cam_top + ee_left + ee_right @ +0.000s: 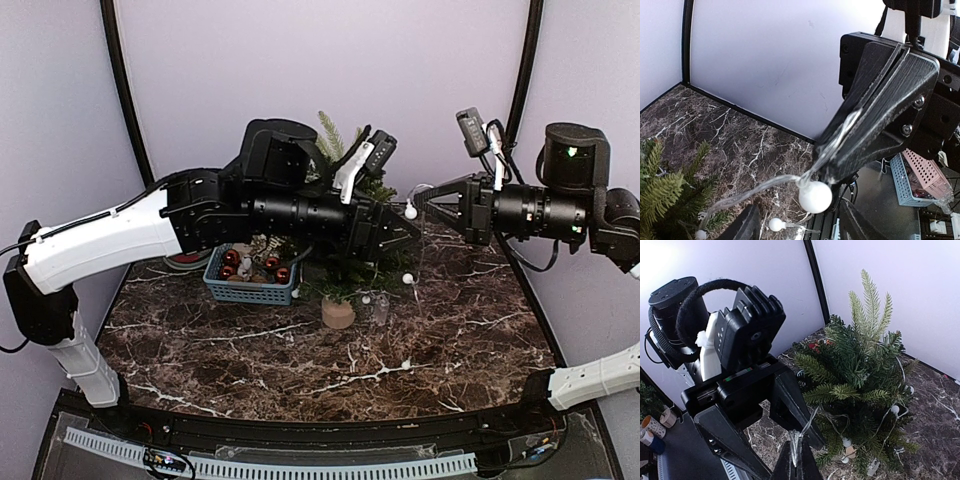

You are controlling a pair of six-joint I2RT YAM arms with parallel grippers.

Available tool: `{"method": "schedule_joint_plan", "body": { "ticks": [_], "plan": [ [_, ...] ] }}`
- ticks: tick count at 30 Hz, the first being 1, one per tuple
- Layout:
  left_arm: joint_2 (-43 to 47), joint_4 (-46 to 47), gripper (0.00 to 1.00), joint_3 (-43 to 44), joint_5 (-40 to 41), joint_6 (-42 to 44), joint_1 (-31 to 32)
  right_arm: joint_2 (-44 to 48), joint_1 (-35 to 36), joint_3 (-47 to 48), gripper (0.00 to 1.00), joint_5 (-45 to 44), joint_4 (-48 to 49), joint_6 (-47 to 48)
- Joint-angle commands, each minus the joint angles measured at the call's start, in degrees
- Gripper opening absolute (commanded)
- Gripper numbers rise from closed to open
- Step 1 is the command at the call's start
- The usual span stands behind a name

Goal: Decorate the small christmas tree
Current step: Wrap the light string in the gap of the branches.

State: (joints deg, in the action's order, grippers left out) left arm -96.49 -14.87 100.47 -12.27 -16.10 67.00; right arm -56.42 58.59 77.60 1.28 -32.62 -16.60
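The small christmas tree [345, 265] stands at the table's middle back on a pale wooden base [338, 314], mostly behind my left arm; the right wrist view shows its green branches [860, 370]. A clear light string with white bulbs is draped over it. My right gripper [420, 201] is shut on the string's clear wire [801, 440]. One white bulb [815, 196] hangs just below that grip. My left gripper [408, 230] is open, and its two dark fingers [747, 226] stand either side of the bulb without touching it.
A blue basket [250, 290] holding several red baubles sits left of the tree. A small clear box [380, 310] and loose bulbs [407, 279] of the string lie on the dark marble table [300, 370]. Purple walls close the back and sides.
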Motion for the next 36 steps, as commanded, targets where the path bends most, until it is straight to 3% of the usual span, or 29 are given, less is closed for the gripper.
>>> {"method": "schedule_joint_plan", "body": {
  "ticks": [1,15,31,36],
  "plan": [
    [2.0,3.5,0.54,1.3,-2.0,-2.0,-0.7,-0.2,-0.2,-0.2,0.0,-0.1,3.0,-0.3],
    [0.4,3.9,0.35,3.4,-2.4,-2.9,-2.3,-0.8,-0.2,-0.3,0.0,1.0,3.8,-0.6],
    [-2.0,4.2,0.39,5.6,-5.3,-3.1,-2.4,-0.7,-0.1,-0.7,0.0,1.7,4.9,-1.1],
    [-1.9,4.6,0.32,5.8,-5.3,-3.0,-2.4,-1.1,-0.1,-0.9,0.0,1.8,4.6,-1.2]
  ]
}}
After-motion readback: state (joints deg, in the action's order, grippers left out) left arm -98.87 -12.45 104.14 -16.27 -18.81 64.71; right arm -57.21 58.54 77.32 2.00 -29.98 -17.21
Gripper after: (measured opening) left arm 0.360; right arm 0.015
